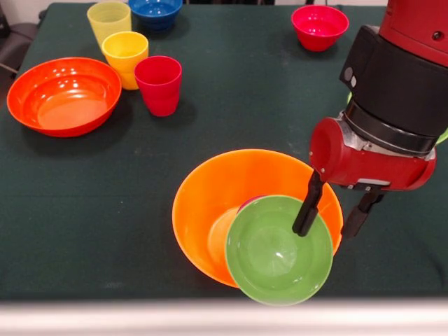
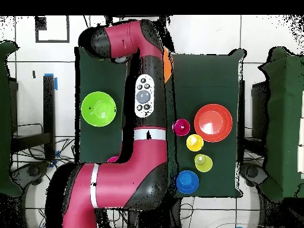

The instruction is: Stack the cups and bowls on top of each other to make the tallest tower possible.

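The gripper (image 1: 334, 218) hangs low over the near part of the dark green surface (image 1: 245, 105). Its two black fingers (image 1: 308, 206) are apart. One finger is inside the small green bowl (image 1: 278, 250) and the other is outside its rim, so the rim sits between them. I cannot tell if they are pressing on it.

The small green bowl sits up high, inside the large yellow-orange bowl (image 1: 210, 203). A bit of something pink peeks out just behind the green bowl's rim. That pile is the tower.

Far back on the left, the wide orange-red bowl (image 1: 64, 96) sits alone. Beside it stand three cups close together: the red-pink cup (image 1: 159, 85), the yellow-orange cup (image 1: 125, 58) and the pale yellow cup (image 1: 109, 21). The small blue bowl (image 1: 155, 12) is at the back edge, near the pale yellow cup. The small red-pink bowl (image 1: 319, 26) sits far back on the right, well apart from the rest.

From above, the red arm (image 2: 139, 107) covers the tower. The large green bowl (image 2: 98, 109) sits by itself on the other side of the arm from the cups.
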You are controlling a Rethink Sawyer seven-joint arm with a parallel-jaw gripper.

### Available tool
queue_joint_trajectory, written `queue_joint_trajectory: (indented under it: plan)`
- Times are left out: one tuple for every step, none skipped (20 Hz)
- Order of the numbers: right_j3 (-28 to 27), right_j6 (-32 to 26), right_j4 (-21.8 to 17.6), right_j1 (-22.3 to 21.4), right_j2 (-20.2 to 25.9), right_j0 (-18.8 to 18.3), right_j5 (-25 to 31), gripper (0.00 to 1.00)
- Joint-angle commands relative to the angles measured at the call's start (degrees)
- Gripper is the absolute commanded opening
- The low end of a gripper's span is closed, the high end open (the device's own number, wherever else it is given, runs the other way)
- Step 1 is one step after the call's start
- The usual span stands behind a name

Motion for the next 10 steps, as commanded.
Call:
queue_joint_trajectory:
  plan:
    - [2.7, -14.4, 0.3, 1.0, 4.5, -1.4, 5.8, 1.00]
    - [2.7, -14.4, 0.4, 1.0, 4.5, -1.4, 5.7, 1.00]
    - [2.9, -14.3, 0.4, 0.9, 4.4, -1.5, 5.6, 1.00]
    - [3.0, -14.3, 0.5, 0.9, 4.5, -1.5, 5.6, 1.00]
    - [3.3, -14.4, 0.5, 0.9, 4.4, -1.5, 5.4, 1.00]
    - [3.3, -14.3, 0.5, 0.9, 4.5, -1.5, 5.2, 1.00]
    - [3.7, -14.3, 0.6, 0.7, 4.4, -1.6, 5.1, 1.00]
    - [3.9, -14.3, 0.6, 0.7, 4.4, -1.6, 5.0, 1.00]
    - [4.2, -14.2, 0.7, 0.6, 4.3, -1.7, 4.8, 1.00]
    - [4.3, -14.2, 0.8, 0.5, 4.3, -1.7, 4.8, 1.00]
